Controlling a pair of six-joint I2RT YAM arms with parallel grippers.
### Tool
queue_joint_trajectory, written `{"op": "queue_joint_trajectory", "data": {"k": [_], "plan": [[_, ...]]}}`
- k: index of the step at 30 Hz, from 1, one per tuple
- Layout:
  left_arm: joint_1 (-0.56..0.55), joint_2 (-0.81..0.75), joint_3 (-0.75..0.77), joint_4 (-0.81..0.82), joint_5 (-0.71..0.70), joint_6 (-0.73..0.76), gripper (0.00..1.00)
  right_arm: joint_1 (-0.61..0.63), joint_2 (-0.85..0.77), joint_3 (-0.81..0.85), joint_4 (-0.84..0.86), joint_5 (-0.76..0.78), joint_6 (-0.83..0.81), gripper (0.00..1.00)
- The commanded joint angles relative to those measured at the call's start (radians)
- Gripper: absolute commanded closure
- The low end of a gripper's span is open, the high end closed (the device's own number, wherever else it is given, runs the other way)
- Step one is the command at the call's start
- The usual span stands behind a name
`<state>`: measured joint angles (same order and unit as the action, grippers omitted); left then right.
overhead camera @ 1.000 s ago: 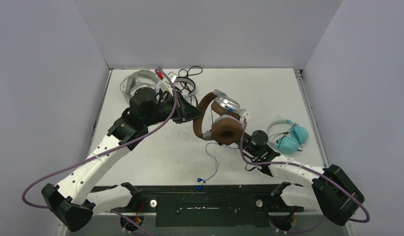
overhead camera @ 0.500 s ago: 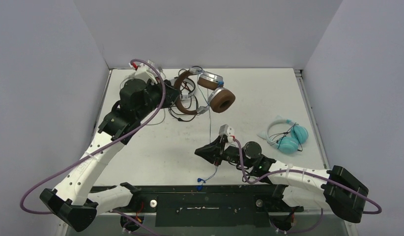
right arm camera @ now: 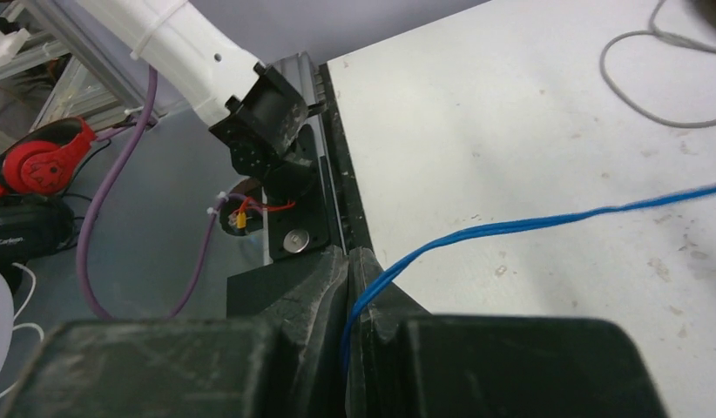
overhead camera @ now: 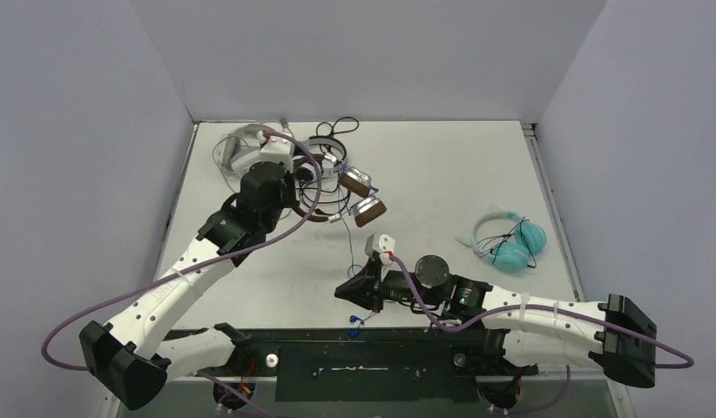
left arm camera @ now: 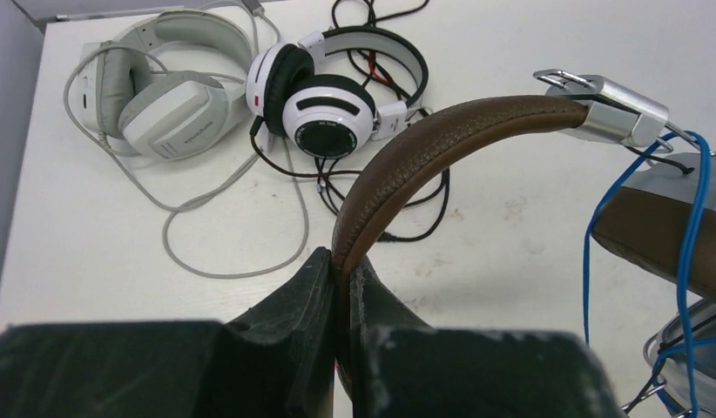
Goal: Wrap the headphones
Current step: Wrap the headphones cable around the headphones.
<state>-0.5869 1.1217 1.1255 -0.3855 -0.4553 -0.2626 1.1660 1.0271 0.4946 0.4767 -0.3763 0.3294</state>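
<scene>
Left jaws are clenched on the leather band of the brown headphones point(left arm camera: 442, 139). The left gripper point(left arm camera: 341, 272) pinches the band's middle, w/ the metal yokes and ear cups hanging off at 3 o'clock in the wrist view. Right jaws are clenched on the blue cable point(right arm camera: 529, 222), which leaves the right gripper point(right arm camera: 348, 266) toward 2 o'clock across the table point(overhead camera: 459, 165).

From above, we see the brown set just 11 o'clock of table centre. Its cable drops toward 6 o'clock to a blue plug point(overhead camera: 354, 327) at the near edge.

We count 4 headsets on or above the table:
- the brown one;
- black-and-white headphones point(left arm camera: 324, 109) and pale grey headphones point(left arm camera: 163, 96), side by side at 10–11 o'clock;
- teal headphones point(overhead camera: 511, 246) at 3 o'clock.

A 5th, a red headset point(right arm camera: 50, 148), lies off the table. Lettering on the grey cup is too small to read.
</scene>
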Motion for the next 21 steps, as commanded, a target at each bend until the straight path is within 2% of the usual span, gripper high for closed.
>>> {"op": "queue_joint_trajectory", "data": {"k": [1, 5, 11, 14, 21], "plan": [[-0.082, -0.063, -0.054, 0.171, -0.056, 0.267, 1.00, 0.003, -0.025, 0.144, -0.228, 0.101, -0.073, 1.00], [-0.158, -0.086, -0.116, 0.187, -0.006, 0.442, 1.00, 0.002, -0.010, 0.252, -0.406, 0.236, -0.127, 1.00], [-0.196, -0.082, -0.161, 0.151, 0.049, 0.528, 1.00, -0.023, -0.003, 0.396, -0.624, 0.468, -0.184, 1.00], [-0.224, -0.061, -0.172, 0.109, 0.070, 0.591, 1.00, -0.061, 0.009, 0.463, -0.708, 0.462, -0.211, 1.00], [-0.299, -0.026, -0.183, 0.054, 0.024, 0.658, 1.00, -0.161, 0.028, 0.532, -0.826, 0.413, -0.248, 0.97]]}}
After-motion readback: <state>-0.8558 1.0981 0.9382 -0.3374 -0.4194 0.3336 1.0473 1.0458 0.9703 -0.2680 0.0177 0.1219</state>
